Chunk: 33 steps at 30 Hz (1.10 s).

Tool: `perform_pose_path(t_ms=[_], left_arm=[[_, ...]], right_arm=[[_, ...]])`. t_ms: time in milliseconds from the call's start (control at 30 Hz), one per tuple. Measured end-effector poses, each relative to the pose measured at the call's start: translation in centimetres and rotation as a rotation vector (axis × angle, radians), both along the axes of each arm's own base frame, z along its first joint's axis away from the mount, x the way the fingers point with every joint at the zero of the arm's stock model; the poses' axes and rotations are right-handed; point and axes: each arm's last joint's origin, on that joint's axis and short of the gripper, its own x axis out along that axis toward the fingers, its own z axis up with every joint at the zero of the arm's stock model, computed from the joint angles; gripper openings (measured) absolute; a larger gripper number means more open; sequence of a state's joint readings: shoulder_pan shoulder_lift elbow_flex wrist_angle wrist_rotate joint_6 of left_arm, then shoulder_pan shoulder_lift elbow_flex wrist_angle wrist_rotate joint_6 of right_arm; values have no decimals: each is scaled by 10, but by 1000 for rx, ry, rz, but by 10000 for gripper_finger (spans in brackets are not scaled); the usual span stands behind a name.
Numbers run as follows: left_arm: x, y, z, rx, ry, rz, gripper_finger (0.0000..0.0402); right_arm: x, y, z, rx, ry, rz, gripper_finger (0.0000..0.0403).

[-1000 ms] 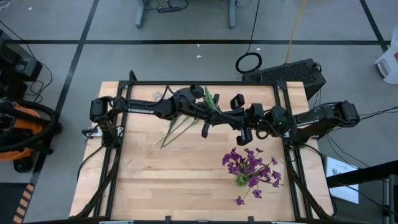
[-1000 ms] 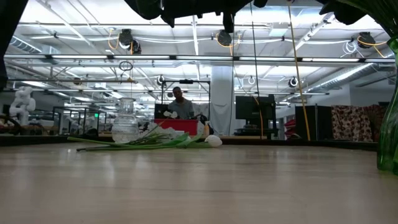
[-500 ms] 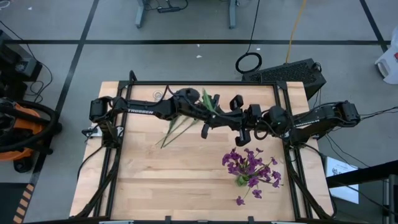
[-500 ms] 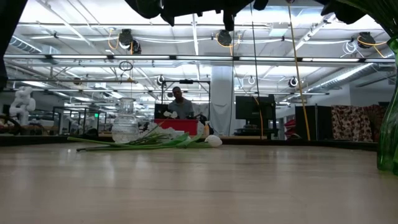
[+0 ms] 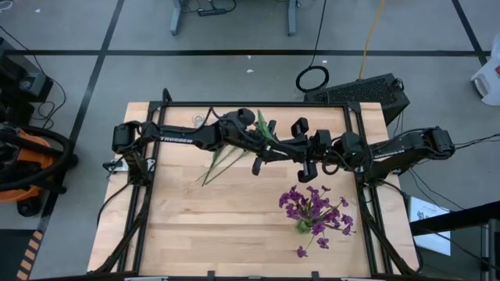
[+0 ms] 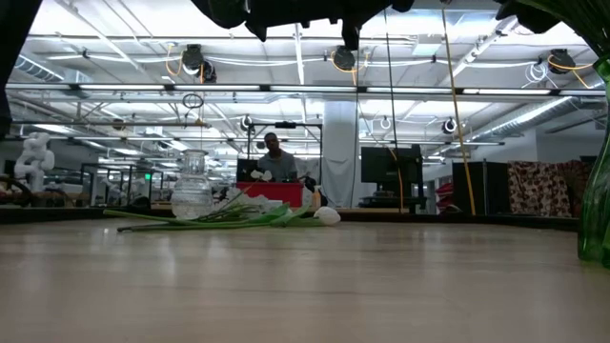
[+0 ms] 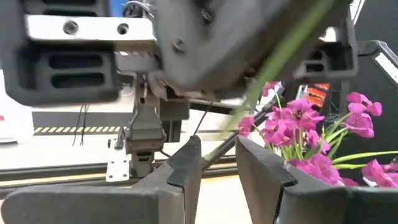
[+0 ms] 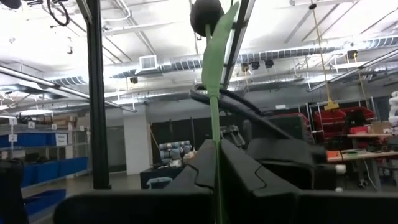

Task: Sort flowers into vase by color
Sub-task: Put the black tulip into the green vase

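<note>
Both grippers meet high above the table's middle. My right gripper (image 5: 301, 150) (image 8: 214, 149) is shut on a green flower stem (image 8: 214, 118) with a long leaf (image 5: 264, 125) and a dark-looking bud (image 8: 206, 12). My left gripper (image 5: 275, 143) (image 7: 217, 152) is open. Its fingers stand on either side of the same stem (image 7: 219, 148), and no touch shows. The purple flowers (image 5: 312, 209) (image 7: 298, 124) stand in a green vase (image 6: 596, 214). More stems (image 5: 217, 162) (image 6: 224, 219), one with a white bud (image 6: 327, 215), lie flat on the table. My right gripper pinches the thin green stalk (image 8: 214, 134) between its two fingers, below the leaf. The fingers come about level from the table's right side and lie across the stalk. The flower is lifted clear of the table, its leaf and bud reaching past the fingers toward the far edge.
A clear glass vase (image 6: 193, 186) stands by the far edge, behind the lying stems. One purple blossom (image 5: 301, 251) hangs out from the bunch toward the front edge. Bare wood (image 5: 203, 226) fills the near left of the table. A person (image 6: 276, 157) sits in the room beyond.
Both grippers and the held stem drifted a little toward the table's left edge, then came back to about where they were. The flowers on the table and in the vase kept still.
</note>
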<state>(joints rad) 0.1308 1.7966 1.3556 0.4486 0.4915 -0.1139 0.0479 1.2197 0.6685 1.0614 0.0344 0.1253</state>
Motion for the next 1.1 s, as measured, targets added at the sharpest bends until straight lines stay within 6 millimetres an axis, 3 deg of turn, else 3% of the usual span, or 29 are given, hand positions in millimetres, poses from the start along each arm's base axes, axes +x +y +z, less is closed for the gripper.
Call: perform_pose_path(t_ms=[1100], left_arm=[[1, -2, 2, 19, -30, 39, 107]], right_arm=[[5, 0, -8, 17, 74, -9, 4]])
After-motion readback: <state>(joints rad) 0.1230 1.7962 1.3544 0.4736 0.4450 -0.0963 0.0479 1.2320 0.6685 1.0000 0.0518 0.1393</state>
